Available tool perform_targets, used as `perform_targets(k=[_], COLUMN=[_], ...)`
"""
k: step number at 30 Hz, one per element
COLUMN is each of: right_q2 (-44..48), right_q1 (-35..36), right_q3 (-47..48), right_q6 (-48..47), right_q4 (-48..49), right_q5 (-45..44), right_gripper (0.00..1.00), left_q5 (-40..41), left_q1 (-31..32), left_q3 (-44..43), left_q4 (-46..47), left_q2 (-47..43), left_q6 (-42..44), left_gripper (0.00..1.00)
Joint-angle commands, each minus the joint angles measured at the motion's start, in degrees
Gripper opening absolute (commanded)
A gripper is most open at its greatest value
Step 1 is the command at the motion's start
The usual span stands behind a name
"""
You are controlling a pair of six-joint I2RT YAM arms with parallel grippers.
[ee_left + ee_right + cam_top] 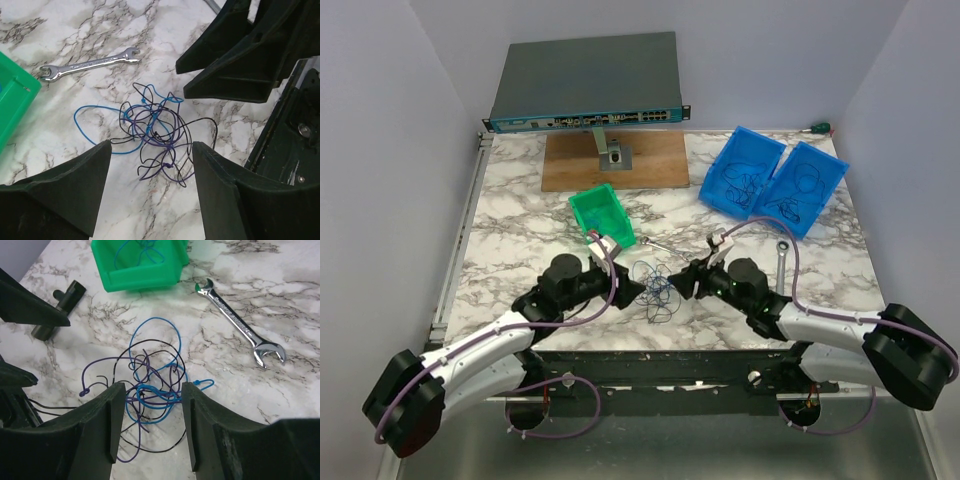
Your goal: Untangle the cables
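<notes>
The cables (656, 284) are a small tangle of thin blue, purple and black wires on the marble table (520, 230), between my two grippers. My left gripper (631, 290) faces the tangle from the left. In the left wrist view the cables (155, 131) lie just past my left gripper (150, 160), whose jaws are open with purple and black strands between them. My right gripper (686, 283) comes in from the right. In the right wrist view my right gripper (151, 402) stands open, with blue and purple strands of the cables (150, 399) lying between its fingers.
A small silver wrench (655, 244) and a green bin (603, 216) sit just behind the tangle. A second wrench (782, 262) lies behind the right arm. Two blue bins (740, 170) holding wires stand at the back right. A network switch (585, 85) rests on a wooden board (570, 165).
</notes>
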State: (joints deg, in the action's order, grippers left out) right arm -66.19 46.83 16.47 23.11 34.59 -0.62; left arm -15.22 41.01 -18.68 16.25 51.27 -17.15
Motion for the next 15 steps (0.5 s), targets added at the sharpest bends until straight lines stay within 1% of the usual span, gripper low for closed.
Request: perform_targets(k=[1,5,9,11,15], right_q2=[-2.9,-5.7,-6.5,-7.1,-7.3], right_q1=[0.3,0.4,0.4,0.4,0.4], right_q3=[1.0,1.8,2.3,3.0,3.1], right_q6=[0.1,0.3,0.8,0.8,0.9], right_q4=[0.4,1.4,0.3,-0.8,-0.5], right_q5=[4.5,6.7,4.9,3.5,3.0], right_gripper=[0.56,0.59,0.57,0.49,0.29], left_q5=[-6.2,-8.1,-9.8,-10.4,-11.8], left_q1=[0.3,0.3,0.5,0.7,1.6], left_q3=[1.6,3.1,4.4,4.0,2.3], left_q4=[5.4,8.2,10.3,10.3,9.3], left_q2=[-2.0,-4.6,-6.4,-5.3,-2.5], left_q6=[1.4,1.6,1.7,2.0,2.6], left_gripper=[0.68,0.7,0.74,0.75,0.75])
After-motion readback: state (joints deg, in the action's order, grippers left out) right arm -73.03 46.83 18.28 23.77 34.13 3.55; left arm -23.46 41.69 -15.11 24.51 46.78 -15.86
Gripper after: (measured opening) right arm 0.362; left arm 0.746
